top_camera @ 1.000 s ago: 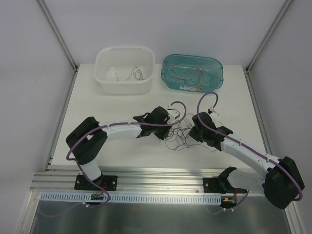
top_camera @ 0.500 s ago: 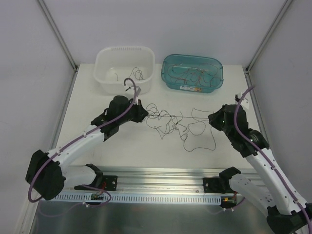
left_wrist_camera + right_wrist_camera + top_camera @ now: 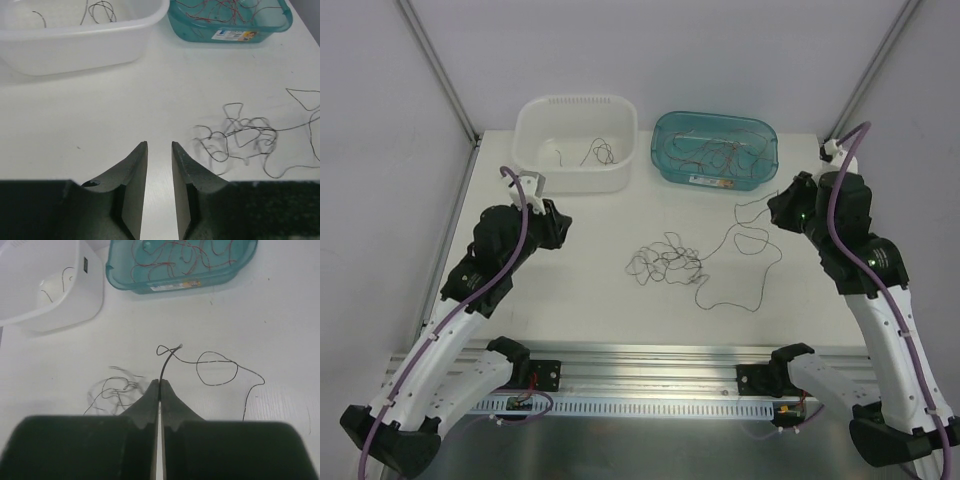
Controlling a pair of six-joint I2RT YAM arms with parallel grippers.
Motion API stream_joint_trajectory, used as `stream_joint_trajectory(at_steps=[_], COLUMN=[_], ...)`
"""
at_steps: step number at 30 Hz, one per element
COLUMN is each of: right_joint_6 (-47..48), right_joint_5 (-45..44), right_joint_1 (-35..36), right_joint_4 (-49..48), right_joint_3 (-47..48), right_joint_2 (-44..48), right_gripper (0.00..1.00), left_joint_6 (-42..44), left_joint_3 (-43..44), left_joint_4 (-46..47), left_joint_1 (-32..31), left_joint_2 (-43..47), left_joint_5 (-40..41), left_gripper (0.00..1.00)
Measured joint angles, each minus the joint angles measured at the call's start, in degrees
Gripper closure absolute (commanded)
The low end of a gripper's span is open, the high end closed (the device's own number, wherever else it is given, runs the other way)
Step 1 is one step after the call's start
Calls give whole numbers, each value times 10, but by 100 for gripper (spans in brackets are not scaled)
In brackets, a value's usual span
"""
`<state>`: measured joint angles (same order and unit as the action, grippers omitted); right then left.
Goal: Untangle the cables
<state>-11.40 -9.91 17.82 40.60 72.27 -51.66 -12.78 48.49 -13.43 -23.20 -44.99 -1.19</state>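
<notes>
A small tangle of thin dark cables (image 3: 665,265) lies loose on the white table between the arms; the left wrist view shows the tangle (image 3: 240,137) to the right of the fingers. My left gripper (image 3: 561,229) (image 3: 160,146) hangs at the left, well apart from the tangle, slightly open with nothing between its fingers. Over at the right, my right gripper (image 3: 773,210) (image 3: 161,382) is shut on the end of one black cable (image 3: 166,361). This cable loops (image 3: 216,369) across the table and runs back toward the tangle (image 3: 115,387).
A white tub (image 3: 575,143) at the back holds a few separate cables. Beside it on the right, a teal tub (image 3: 715,148) holds several red-brown and dark cables. Metal frame posts rise at both back corners, and a rail runs along the near edge.
The left gripper has let go of the cables and drawn back to the left. The right gripper has pulled one cable out toward the back right, and the tangle has dropped onto the table.
</notes>
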Motion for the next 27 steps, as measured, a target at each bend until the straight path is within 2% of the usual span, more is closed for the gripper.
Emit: stream_joint_trajectory(at_steps=[5, 9, 10, 12, 13, 17, 22, 27], right_joint_6=[46, 66, 68, 67, 65, 50, 25, 8], right_joint_5=[42, 115, 139, 184, 205, 276, 337, 380], right_joint_1=[-1, -3, -3, -3, -3, -3, -3, 5], right_joint_4=[12, 22, 21, 14, 9, -14, -55, -94], right_joint_3=[116, 209, 229, 253, 256, 256, 244, 146], right_joint_2=[-57, -97, -107, -119, -120, -121, -119, -103], right_gripper=[99, 99, 99, 99, 99, 99, 99, 99], left_joint_6=[15, 4, -1, -13, -20, -47, -60, -66], left_joint_3=[-19, -57, -67, -84, -90, -104, -106, -109], left_joint_4=[-32, -60, -64, -62, -53, 9, 89, 168], left_joint_1=[1, 8, 8, 8, 8, -8, -98, -139], left_joint_2=[12, -10, -14, -16, -16, -33, -80, -88], left_joint_5=[80, 81, 69, 28, 3, -85, -120, -139], left_gripper=[74, 54, 45, 38, 29, 18, 14, 14])
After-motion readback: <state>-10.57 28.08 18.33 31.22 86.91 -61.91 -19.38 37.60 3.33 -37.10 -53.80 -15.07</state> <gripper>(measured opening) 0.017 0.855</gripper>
